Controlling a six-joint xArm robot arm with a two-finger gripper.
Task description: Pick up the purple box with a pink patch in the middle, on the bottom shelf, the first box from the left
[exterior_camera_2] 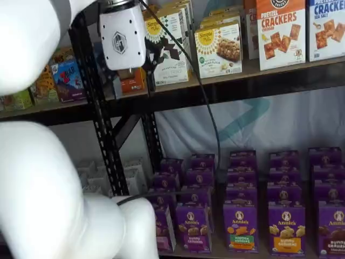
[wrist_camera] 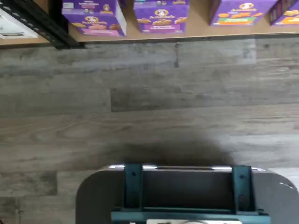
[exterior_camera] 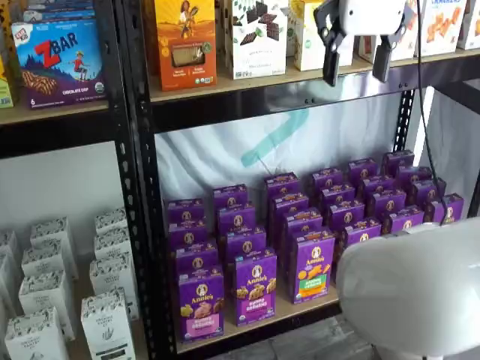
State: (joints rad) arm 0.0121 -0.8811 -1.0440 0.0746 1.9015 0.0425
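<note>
The black perforated metal shelving rack [exterior_camera: 139,187] fills both shelf views, far larger than the tool that hangs in front of it. The white rounded robot arm [exterior_camera_2: 43,178] bulks across the near side in a shelf view, below and to the side of the tool.

The bottom shelf [exterior_camera: 259,321], a light tan wooden board, lies well below the tool and carries rows of purple cartons several deep; its front edge also shows in the wrist view [wrist_camera: 187,33], with grey wood-plank floor [wrist_camera: 149,102] before it. The upper tan shelf board [exterior_camera: 225,86] runs just behind the tool, at the level of its fingers, loaded with assorted snack boxes.

The two-finger gripper [exterior_camera: 355,64], a white body with two black fingers, hangs near the top of the rack with its fingers pointing down. A plain gap shows between the fingers and nothing sits in it, so the tool stands wide and empty. In the other shelf view its white body [exterior_camera_2: 123,38] shows with a black cable [exterior_camera_2: 207,102] trailing down beside it.

The purple box [exterior_camera: 201,305], an upright purple Annie's carton with a rabbit logo and a pink label band, stands at the front left end of the bottom shelf, far below the tool and apart from it. It also shows in the wrist view [wrist_camera: 95,18].
</note>
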